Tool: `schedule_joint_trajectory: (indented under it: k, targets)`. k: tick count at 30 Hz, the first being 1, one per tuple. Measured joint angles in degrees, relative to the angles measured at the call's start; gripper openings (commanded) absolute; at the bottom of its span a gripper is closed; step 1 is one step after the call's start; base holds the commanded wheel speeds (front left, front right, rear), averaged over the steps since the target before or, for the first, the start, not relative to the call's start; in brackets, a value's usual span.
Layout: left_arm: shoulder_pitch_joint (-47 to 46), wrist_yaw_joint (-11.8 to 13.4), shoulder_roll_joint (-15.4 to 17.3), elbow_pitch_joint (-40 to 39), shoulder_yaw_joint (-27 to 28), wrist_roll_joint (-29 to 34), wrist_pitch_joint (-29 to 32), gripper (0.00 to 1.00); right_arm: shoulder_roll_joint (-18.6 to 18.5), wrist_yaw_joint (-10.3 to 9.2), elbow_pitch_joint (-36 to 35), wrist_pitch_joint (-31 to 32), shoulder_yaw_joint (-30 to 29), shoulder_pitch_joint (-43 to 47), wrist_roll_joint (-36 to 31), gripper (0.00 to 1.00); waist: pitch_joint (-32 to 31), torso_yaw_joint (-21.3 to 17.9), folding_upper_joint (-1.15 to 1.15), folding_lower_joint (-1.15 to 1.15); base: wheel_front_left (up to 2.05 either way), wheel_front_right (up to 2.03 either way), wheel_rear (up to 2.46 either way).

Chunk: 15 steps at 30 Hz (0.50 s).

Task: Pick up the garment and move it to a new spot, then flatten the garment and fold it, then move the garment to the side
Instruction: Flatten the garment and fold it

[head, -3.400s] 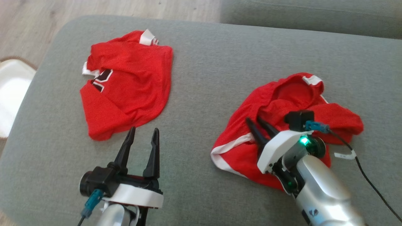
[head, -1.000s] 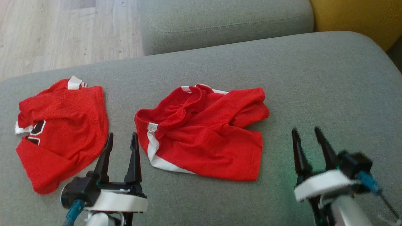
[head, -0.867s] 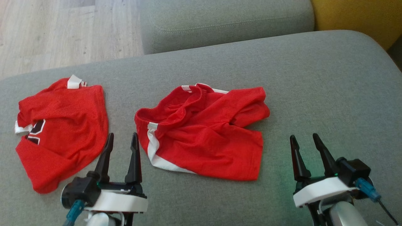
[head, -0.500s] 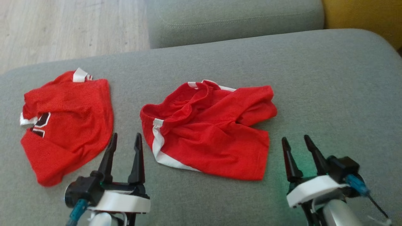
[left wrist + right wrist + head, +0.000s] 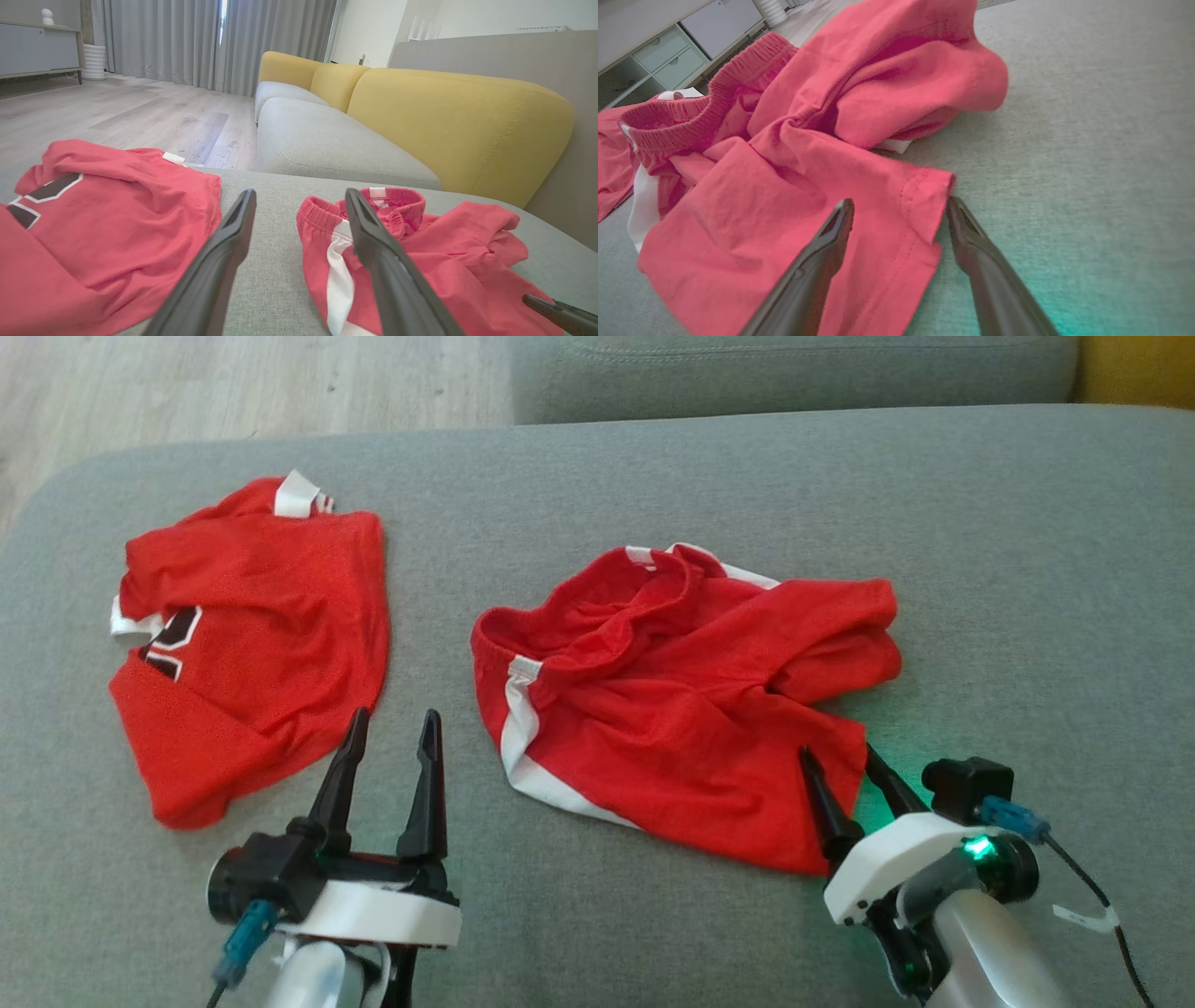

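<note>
Red shorts [image 5: 681,709] lying crumpled mid-cushion on grey sofa seat [image 5: 653,467], waistband and white side stripe toward red jersey [image 5: 261,635], apart at left. Right end effector [image 5: 840,754]: fingers apart, straddling near right hem corner of the shorts; contact not discernible. Left end effector [image 5: 395,716]: fingers apart, empty, over bare cushion between the two garments.

Grey sofa seat [image 5: 597,476] carries crumpled red shorts [image 5: 681,700] at centre, red jersey [image 5: 252,635] at left, apart.
</note>
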Motion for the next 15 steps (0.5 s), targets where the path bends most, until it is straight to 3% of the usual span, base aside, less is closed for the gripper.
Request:
schedule_joint_trajectory:
  k: [1,2,3,15]
  targets:
    - [-0.15,0.0,0.0,0.09,-0.02,0.0,0.0,1.0,0.0,0.0,0.27,-0.07,0.33,-0.19,0.65,0.74,0.16,0.25,0.0,0.0,0.0,0.0,0.0]
    - [-0.27,0.0,0.0,0.19,-0.04,0.0,0.0,1.0,-0.03,0.0,0.51,-0.36,0.64,-0.35,1.13,0.18,0.26,0.46,0.0,0.0,0.0,0.0,0.0]
    - [-0.32,0.0,0.0,0.24,-0.1,0.0,0.0,1.0,-0.16,0.0,0.59,-0.94,1.07,-0.51,1.41,0.0,0.32,0.64,0.0,0.0,0.0,0.0,0.0]
    - [-0.31,0.03,0.0,0.63,-0.36,-0.15,0.0,1.0,-1.97,0.0,1.1,-4.09,1.18,-4.08,3.23,0.0,-0.38,1.27,0.0,-0.01,0.0,0.0,0.0]
